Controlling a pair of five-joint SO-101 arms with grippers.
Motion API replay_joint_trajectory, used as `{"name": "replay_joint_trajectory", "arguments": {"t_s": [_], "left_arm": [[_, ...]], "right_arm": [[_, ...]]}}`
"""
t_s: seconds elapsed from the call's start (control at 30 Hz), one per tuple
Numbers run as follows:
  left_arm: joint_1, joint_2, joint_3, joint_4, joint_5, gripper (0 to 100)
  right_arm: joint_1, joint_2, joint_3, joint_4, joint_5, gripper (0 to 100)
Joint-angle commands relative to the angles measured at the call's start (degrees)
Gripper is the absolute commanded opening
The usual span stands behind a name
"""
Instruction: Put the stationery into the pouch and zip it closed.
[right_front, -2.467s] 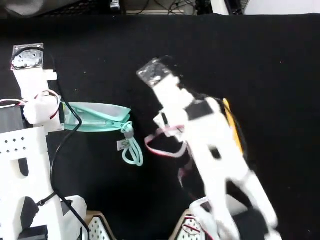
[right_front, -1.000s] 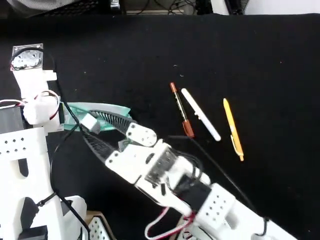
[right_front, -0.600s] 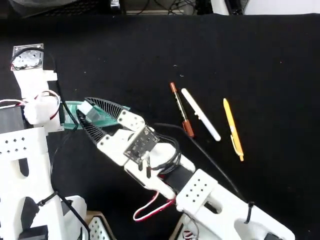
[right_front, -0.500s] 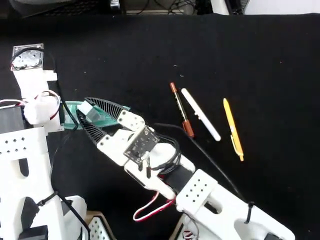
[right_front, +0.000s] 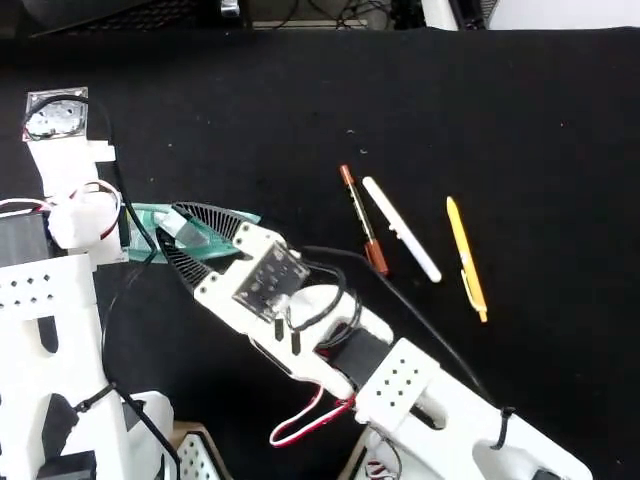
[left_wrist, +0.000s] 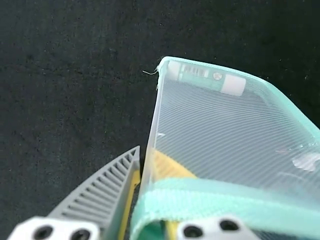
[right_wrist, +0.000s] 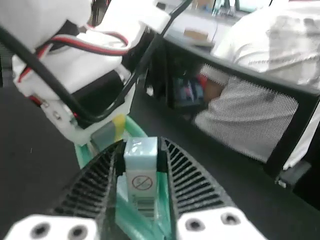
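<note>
**Tabletop.** The tabletop (right_front: 500, 100) is covered with matt black cloth.

**Pouch.** The pouch (left_wrist: 225, 140) lies near the left edge of the tabletop. Its walls are translucent film with fine diagonal ribbing. The rim is trimmed with a mint-green fabric band.

**Left gripper.** The left gripper (left_wrist: 150, 160) is closed on the banded rim of the pouch and pinches one wall between its fingers. The outer finger is grey plastic, wedge-shaped, with a ribbed lattice face. A strip of yellow material shows through the film on the inner side.

**Right gripper.** The right arm crosses the tabletop diagonally from the near right corner. The right gripper (right_front: 175, 226) is above the pouch, close to the left gripper. Its fingers are black, curved and ribbed. They are clamped on a small rectangular block (right_wrist: 141, 175). The block is pale and smooth, with a printed label on its face, and is held upright between the fingers. The green pouch rim sits directly beneath it.

**Pens.** Three pens lie right of centre, each slanted the same way.
- The brown pen (right_front: 360, 215) is thin, with a thicker reddish end.
- The white pen (right_front: 400, 228) is a smooth cylinder, just beside the brown pen and not touching it.
- The yellow pen (right_front: 466, 258) is tapered and lies apart, nearer the right edge.
</note>
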Motion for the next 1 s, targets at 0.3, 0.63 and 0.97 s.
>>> {"name": "replay_joint_trajectory", "arguments": {"t_s": [0.3,0.63,0.97], "left_arm": [[-1.1,0.6,1.2,-0.4,0.2,3],[-1.1,0.6,1.2,-0.4,0.2,3],[-1.1,0.6,1.2,-0.4,0.2,3]], "right_arm": [[0.1,-5.2,-19.2,31.1,-0.5,14.0],[9.7,-27.9,-24.2,46.1,-0.4,13.9],[38.4,-32.3,-3.5,49.5,-0.4,14.1]]}}
